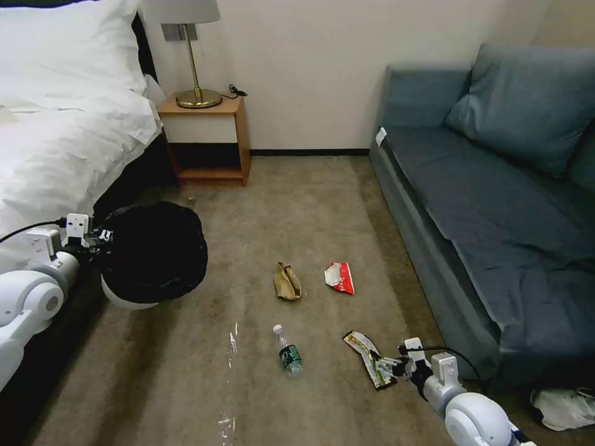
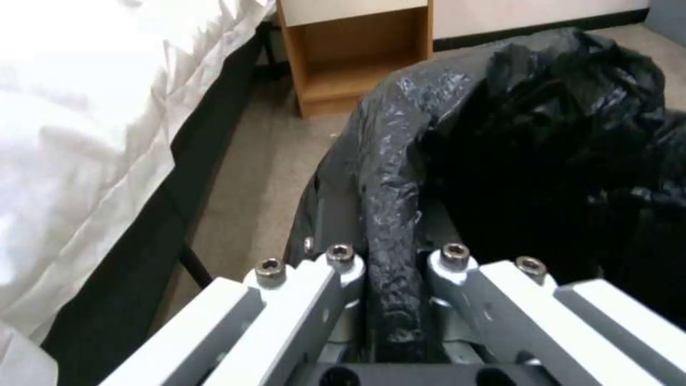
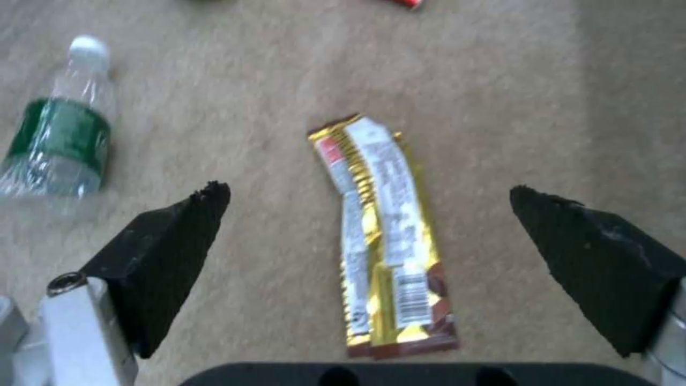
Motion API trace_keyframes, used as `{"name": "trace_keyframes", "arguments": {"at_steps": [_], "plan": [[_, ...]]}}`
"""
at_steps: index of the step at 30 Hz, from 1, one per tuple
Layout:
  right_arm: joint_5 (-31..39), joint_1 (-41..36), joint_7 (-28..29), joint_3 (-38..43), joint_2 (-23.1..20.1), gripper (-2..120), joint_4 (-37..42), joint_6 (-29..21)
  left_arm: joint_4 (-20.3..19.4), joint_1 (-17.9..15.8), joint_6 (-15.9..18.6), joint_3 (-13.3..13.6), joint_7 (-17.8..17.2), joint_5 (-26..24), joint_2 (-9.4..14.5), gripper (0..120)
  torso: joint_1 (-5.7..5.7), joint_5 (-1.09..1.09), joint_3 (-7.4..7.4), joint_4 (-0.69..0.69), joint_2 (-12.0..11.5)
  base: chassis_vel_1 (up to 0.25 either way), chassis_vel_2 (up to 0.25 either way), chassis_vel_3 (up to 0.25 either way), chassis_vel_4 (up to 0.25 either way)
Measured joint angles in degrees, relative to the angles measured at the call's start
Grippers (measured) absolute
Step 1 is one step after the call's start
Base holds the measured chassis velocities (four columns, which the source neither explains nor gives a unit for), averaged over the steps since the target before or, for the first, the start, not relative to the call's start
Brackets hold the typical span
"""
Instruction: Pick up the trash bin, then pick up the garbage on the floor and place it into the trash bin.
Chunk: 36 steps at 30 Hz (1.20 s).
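Observation:
My left gripper is shut on the bag-covered rim of the white trash bin, which hangs above the floor beside the bed. Four pieces of garbage lie on the carpet: a brown paper bag, a red-and-white packet, a clear bottle with a green label, and a gold snack wrapper. My right gripper hovers open right over the wrapper, one black finger on each side of it. The bottle lies beside that gripper.
A white bed fills the left, a wooden nightstand with a brass lamp stands at the wall. A blue sofa runs along the right, with white sneakers at its near end.

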Motion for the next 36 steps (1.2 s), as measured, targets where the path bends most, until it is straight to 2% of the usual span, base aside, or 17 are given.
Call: {"name": "trace_keyframes", "arguments": {"at_steps": [4, 6, 10, 14, 17, 26, 31, 36], "plan": [[-0.72, 0.7, -0.45, -1.32, 0.5, 100, -0.84, -0.3, -0.51, 1.61, -0.55, -1.39, 0.57, -0.01, -0.04, 5, 0.0, -0.01, 0.0, 0.01, 0.0, 0.0, 0.0, 0.0, 0.0], [-1.47, 2.29, -0.91, -3.03, 1.38, 100, -3.1, -0.45, -1.0, 3.14, -0.81, -2.92, 0.79, 0.0, -0.26, 5, 0.0, 0.0, 0.0, 0.01, 0.0, 0.0, 0.0, 0.0, 0.0], [-1.63, 5.54, -1.98, -5.13, 2.5, 100, -6.98, -0.06, -1.56, 4.54, -0.9, -3.79, 1.09, 0.09, -0.79, 5, 0.0, -0.01, 0.0, 0.01, 0.0, 0.0, 0.0, 0.0, 0.0], [-1.64, 7.79, -2.68, -5.93, 3.12, 100, -9.19, 0.36, -1.56, 4.74, -1.19, -3.82, 1.39, 0.23, -1.21, 4, 0.0, -0.02, 0.0, 0.02, 0.0, 0.0, 0.0, 0.0, 0.0], [-1.83, 10.97, -3.53, -6.76, 4.47, 100, -13.77, 1.08, -1.35, 4.49, -1.6, -3.12, 1.91, 0.36, -1.76, 4, 0.0, -0.02, 0.01, 0.01, 0.0, 0.0, 0.0, 0.0, 0.0], [-4.11, 13.94, -6.75, -7.57, 6.7, 100, -19.9, 3.76, -0.87, 3.99, -2.09, -2.52, 2.58, 0.3, -1.78, 4, 0.0, -0.02, 0.01, -0.01, 0.0, 0.0, 0.0, 0.0, 0.0], [-7.17, 17.96, -9.42, -7.55, 11.26, 100, -28.11, 6.67, -0.32, 3.92, -2.54, -2.25, 3.01, 0.3, -1.59, 4, 0.0, 0.0, 0.01, 0.02, 0.0, 0.0, 0.0, 0.0, 0.0], [-8.3, 19.74, -10.76, -7.23, 13.95, 100, -33.34, 8.16, 0.07, 3.41, -2.66, -1.63, 3.15, 0.3, -1.56, 4, 0.0, 0.0, 0.01, 0.0, 0.0, 0.0, 0.0, 0.0, 0.0]]}}
